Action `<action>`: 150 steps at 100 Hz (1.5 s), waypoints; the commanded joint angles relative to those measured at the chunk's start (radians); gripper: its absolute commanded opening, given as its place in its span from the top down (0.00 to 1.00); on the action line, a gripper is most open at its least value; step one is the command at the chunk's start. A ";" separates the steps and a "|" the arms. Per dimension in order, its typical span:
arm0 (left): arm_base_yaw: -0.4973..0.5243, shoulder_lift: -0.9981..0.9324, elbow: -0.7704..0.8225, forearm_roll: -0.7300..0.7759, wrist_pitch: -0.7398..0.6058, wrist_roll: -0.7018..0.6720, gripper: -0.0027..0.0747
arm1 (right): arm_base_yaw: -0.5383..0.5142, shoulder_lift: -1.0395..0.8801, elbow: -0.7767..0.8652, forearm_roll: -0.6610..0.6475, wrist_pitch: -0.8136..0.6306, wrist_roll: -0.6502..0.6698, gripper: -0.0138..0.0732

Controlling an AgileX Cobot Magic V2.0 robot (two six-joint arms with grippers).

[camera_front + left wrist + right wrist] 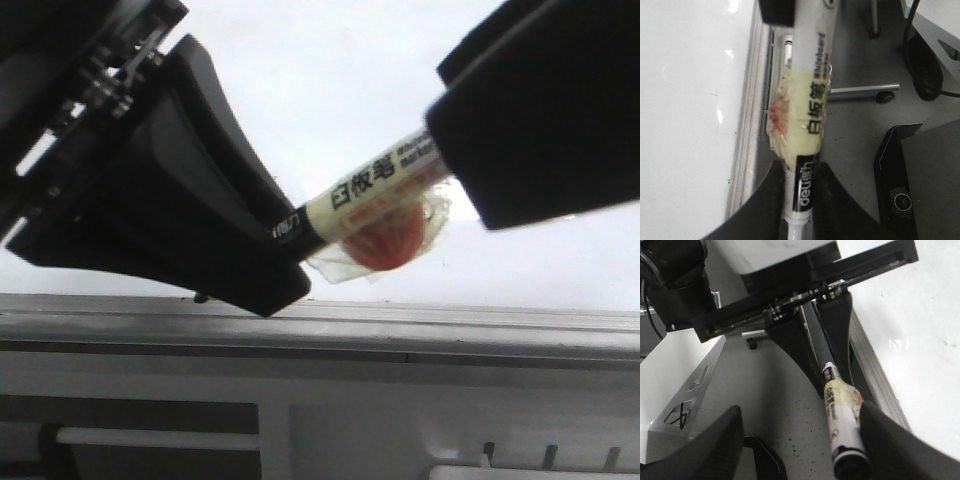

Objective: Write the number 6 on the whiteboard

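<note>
A whiteboard marker (370, 190) with a pale yellow taped label and a red smudge hangs between my two grippers, above the whiteboard's edge. My left gripper (285, 250) is shut on the marker's black-banded end; the left wrist view shows the pen (807, 115) clamped between the jaws (800, 200). My right gripper (800, 412) is open wide; the marker's capped end (842, 415) lies against one finger (885, 440), the other finger stands far off. The glossy whiteboard (330, 70) also shows in both wrist views (685, 125) (920, 350). No number 6 is visible.
The board's grey metal frame (400, 320) runs along the front. A grey ledge with slots (540, 455) is below it. A black device (900, 200), cables (925, 75) and a metal rod (865, 90) lie on the grey floor. A white box (675, 385) stands beside.
</note>
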 commanded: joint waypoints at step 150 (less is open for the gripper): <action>-0.007 -0.152 -0.048 -0.108 -0.117 -0.161 0.24 | -0.003 0.032 -0.030 0.025 -0.109 0.097 0.90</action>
